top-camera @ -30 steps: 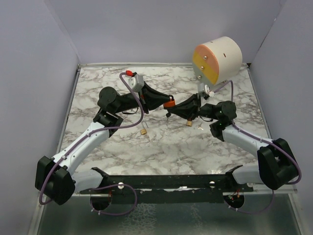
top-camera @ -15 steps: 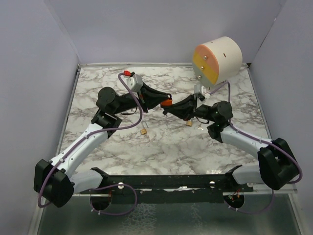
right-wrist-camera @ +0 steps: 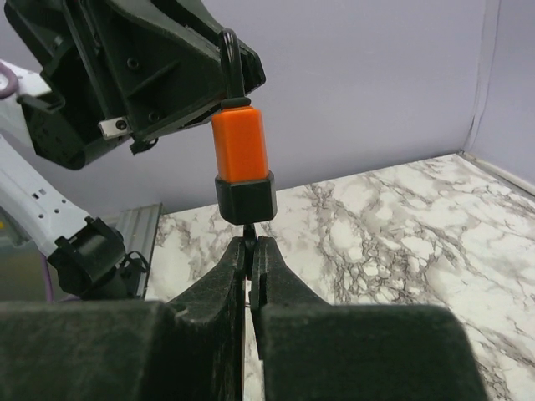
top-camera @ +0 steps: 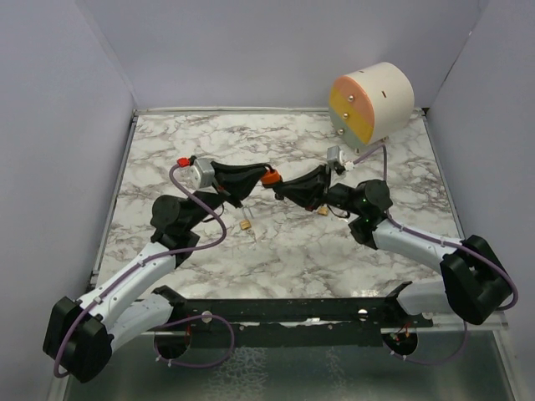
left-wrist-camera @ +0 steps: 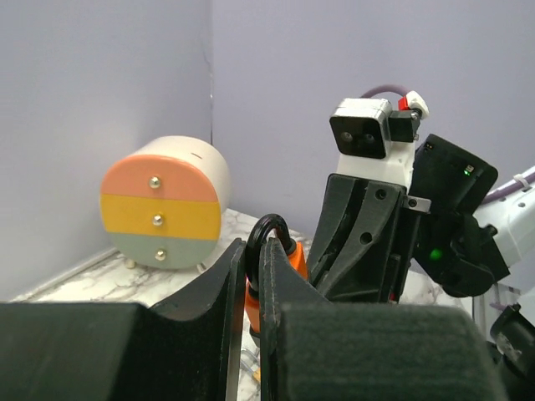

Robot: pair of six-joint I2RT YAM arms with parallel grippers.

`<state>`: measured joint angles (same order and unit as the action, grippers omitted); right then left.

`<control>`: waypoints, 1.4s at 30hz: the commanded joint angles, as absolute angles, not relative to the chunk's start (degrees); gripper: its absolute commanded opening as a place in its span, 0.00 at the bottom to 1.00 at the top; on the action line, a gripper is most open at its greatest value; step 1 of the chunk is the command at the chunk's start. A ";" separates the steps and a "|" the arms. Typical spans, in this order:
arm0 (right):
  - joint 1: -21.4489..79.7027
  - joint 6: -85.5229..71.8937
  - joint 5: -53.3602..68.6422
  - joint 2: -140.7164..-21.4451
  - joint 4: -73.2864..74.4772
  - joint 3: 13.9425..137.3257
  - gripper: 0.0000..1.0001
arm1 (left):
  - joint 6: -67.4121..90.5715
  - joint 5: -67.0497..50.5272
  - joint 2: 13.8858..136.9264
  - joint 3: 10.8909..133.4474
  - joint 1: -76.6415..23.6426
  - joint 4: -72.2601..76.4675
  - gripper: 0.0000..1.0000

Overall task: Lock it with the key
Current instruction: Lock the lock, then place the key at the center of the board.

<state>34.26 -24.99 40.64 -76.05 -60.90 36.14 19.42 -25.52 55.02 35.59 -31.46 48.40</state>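
Observation:
An orange padlock (top-camera: 270, 176) with a black shackle and black base hangs in the air above the middle of the marble table (top-camera: 393, 251). My left gripper (top-camera: 260, 176) is shut on its shackle; in the left wrist view the shackle (left-wrist-camera: 272, 226) sticks up between the fingers and the padlock's orange body (left-wrist-camera: 295, 260) shows behind them. My right gripper (top-camera: 281, 188) meets the padlock from the right. Seen from the right wrist, the padlock (right-wrist-camera: 241, 154) stands upright and a thin dark key (right-wrist-camera: 250, 233) enters its base, pinched in the shut right gripper (right-wrist-camera: 251, 251).
A round cabinet (top-camera: 372, 102) with pink, yellow and green drawer fronts stands at the back right, also in the left wrist view (left-wrist-camera: 163, 205). Two small brass locks (top-camera: 246, 225) (top-camera: 322, 211) lie on the marble under the arms. Purple walls enclose three sides.
Both grippers have shifted left together with the padlock and key between them. The left arm's elbow has swung toward the near side. Neither grip has changed.

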 commanded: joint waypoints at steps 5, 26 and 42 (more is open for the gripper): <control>36.28 -23.02 34.76 -76.88 -52.04 38.02 0.01 | 16.46 -13.58 50.71 33.17 -30.94 67.06 0.00; 37.08 -19.81 27.27 -75.30 -41.58 30.97 0.01 | 12.21 0.67 46.77 26.36 -30.96 78.67 0.00; 37.18 -17.85 3.23 -69.60 -28.70 33.49 0.01 | 16.79 -9.92 58.36 28.39 -30.96 42.43 0.00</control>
<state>37.28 -18.35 10.04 -69.25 -32.49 32.25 14.11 -4.99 54.00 27.38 -30.98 48.18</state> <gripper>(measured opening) 0.028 0.106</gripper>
